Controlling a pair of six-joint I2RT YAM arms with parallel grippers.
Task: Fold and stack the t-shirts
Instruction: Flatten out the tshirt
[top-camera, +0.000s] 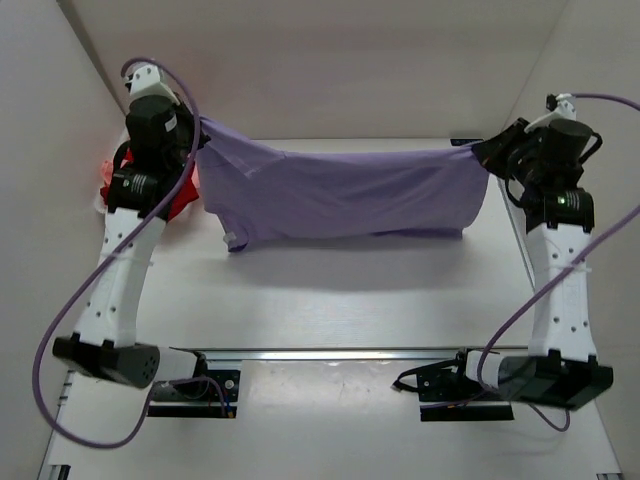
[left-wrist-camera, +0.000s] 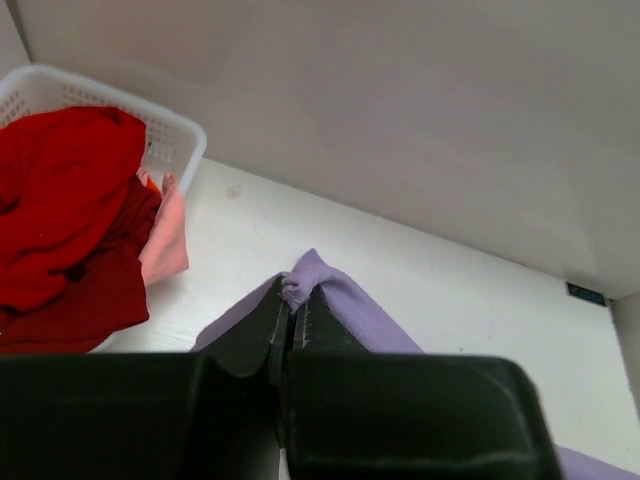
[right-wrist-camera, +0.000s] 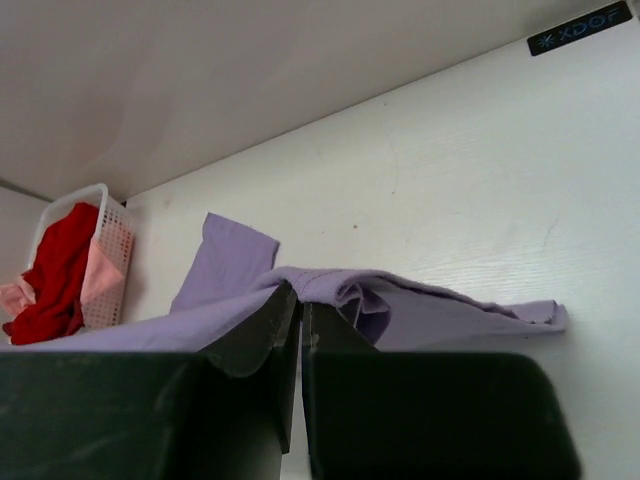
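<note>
Item: lavender t-shirt (top-camera: 340, 195), stretched across upper frame over desk (top-camera: 350, 320); left gripper (left-wrist-camera: 296, 305) and right gripper (right-wrist-camera: 300, 305) jaws each clamped on an end. Red t-shirt (left-wrist-camera: 60, 200), pink t-shirt (left-wrist-camera: 165, 235): white basket (left-wrist-camera: 170, 135), upper left.

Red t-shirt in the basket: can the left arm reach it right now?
Probably not yet. The left gripper is shut on the lavender t-shirt, stretched across to the right gripper. The red t-shirt lies uncovered in the basket nearby; it would have to let go first.
</note>
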